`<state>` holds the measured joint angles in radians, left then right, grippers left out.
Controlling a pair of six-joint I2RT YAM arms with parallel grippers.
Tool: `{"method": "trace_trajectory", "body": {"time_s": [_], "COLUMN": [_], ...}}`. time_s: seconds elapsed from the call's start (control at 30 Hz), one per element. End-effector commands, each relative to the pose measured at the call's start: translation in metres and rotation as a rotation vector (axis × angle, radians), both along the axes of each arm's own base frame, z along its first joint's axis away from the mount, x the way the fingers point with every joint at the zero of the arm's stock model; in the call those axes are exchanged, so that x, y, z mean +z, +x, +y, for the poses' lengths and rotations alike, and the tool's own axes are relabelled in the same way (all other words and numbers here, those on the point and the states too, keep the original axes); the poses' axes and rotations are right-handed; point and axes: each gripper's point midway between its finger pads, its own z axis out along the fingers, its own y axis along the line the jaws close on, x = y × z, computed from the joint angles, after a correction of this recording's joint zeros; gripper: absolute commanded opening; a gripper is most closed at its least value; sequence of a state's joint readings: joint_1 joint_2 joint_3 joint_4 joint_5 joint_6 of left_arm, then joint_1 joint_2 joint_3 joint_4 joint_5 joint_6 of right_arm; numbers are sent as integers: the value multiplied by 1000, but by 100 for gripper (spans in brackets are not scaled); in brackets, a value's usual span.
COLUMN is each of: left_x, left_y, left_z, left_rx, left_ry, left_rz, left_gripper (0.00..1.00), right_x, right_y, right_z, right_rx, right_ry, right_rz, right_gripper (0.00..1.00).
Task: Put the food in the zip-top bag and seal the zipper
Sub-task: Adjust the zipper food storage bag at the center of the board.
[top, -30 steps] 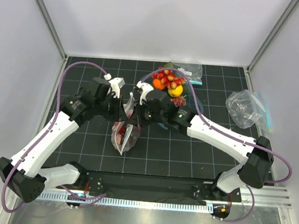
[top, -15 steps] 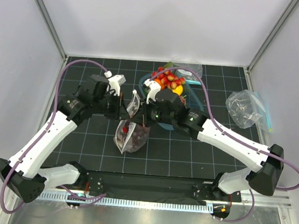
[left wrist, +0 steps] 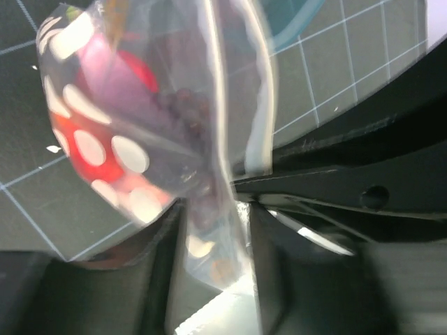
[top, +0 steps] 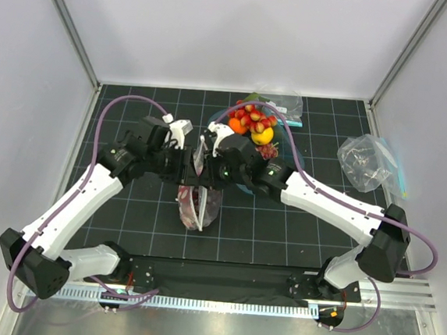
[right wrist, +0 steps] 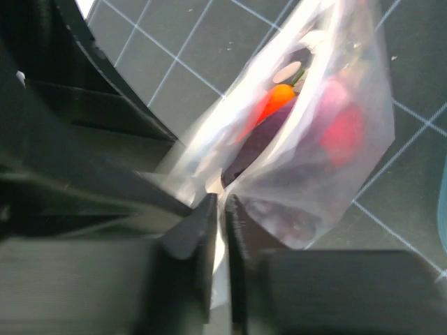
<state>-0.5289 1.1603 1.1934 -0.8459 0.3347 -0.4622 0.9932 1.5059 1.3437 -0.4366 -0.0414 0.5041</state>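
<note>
The zip-top bag [top: 198, 206], clear with white dots, hangs over the mat between both grippers. Inside it I see a red tomato [left wrist: 70, 136], dark purple grapes [left wrist: 183, 112], a purple-pink onion [left wrist: 105, 77] and an orange piece [right wrist: 277, 98]. My right gripper [top: 202, 171] is shut on the bag's top edge, fingertips nearly touching in the right wrist view [right wrist: 222, 209]. My left gripper [top: 185, 166] faces it closely. In the left wrist view [left wrist: 215, 265] its fingers stand apart with bag film between them. A pale zipper strip [left wrist: 260, 136] runs along the mouth edge; whether it is sealed is unclear.
A blue tray [top: 289, 151] holding several more toy fruits [top: 251, 121] stands just behind the right gripper. A plain clear bag [top: 365, 160] lies at the right, another [top: 285, 102] behind the tray. Grey walls enclose the black grid mat.
The grippers first spread apart, stretching the bag's mouth, then came close together. The bag now hangs narrower and slightly further right.
</note>
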Motion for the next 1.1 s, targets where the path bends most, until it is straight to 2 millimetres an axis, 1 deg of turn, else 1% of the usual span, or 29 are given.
{"method": "trace_trajectory", "body": {"time_s": [0.0,0.03,0.07,0.13,0.17,0.27,0.4,0.43,0.5,0.57,0.6,0.63,0.67,0.73,0.8,0.9,0.97,1.0,1.07], "left_x": [8,9,13,16,18,20,24,26,31,36,37,38,39,41,42,38,37,38,38], "left_y": [3,4,3,3,3,3,2,2,2,1,1,1,1,-1,-4,-4,-4,-5,-6], "left_z": [-4,-4,-3,-1,0,2,6,7,10,12,12,14,14,14,10,8,7,6,3], "left_rx": [-22,-20,-18,-12,-10,-3,14,17,27,37,41,47,50,53,30,18,13,2,-10], "left_ry": [-31,-31,-37,-39,-42,-39,-35,-35,-40,-46,-47,-49,-52,-62,-81,-79,-77,-86,-99], "left_rz": [-48,-57,-72,-86,-95,-108,-123,-134,-156,-179,-179,-189,-192,-194,-185,-171,-177,-176,-173], "left_gripper": [46,49,54,57,58,59,58,58,58,57,56,56,54,53,54,56,57,58,59], "right_x": [37,37,39,40,41,47,59,61,60,60,59,58,59,57,56,54,51,47,45], "right_y": [7,7,7,9,8,4,3,4,5,10,10,12,13,14,15,16,17,19,21], "right_z": [14,14,15,14,14,17,11,10,5,-1,-2,-4,-5,-7,-7,-6,-6,-6,-6], "right_rx": [-4,-10,-12,-31,-32,-14,-39,-50,-77,-115,-119,-134,-140,-151,-152,-159,-162,-168,-178], "right_ry": [102,106,113,123,128,162,212,218,211,197,193,187,187,183,185,178,167,149,139], "right_rz": [-57,-56,-56,-49,-49,-42,-54,-56,-54,-57,-51,-53,-55,-44,-39,-30,-25,-19,-18], "right_gripper": [23,29,32,38,38,39,42,48,53,64,64,68,68,70,70,76,77,74,66]}}
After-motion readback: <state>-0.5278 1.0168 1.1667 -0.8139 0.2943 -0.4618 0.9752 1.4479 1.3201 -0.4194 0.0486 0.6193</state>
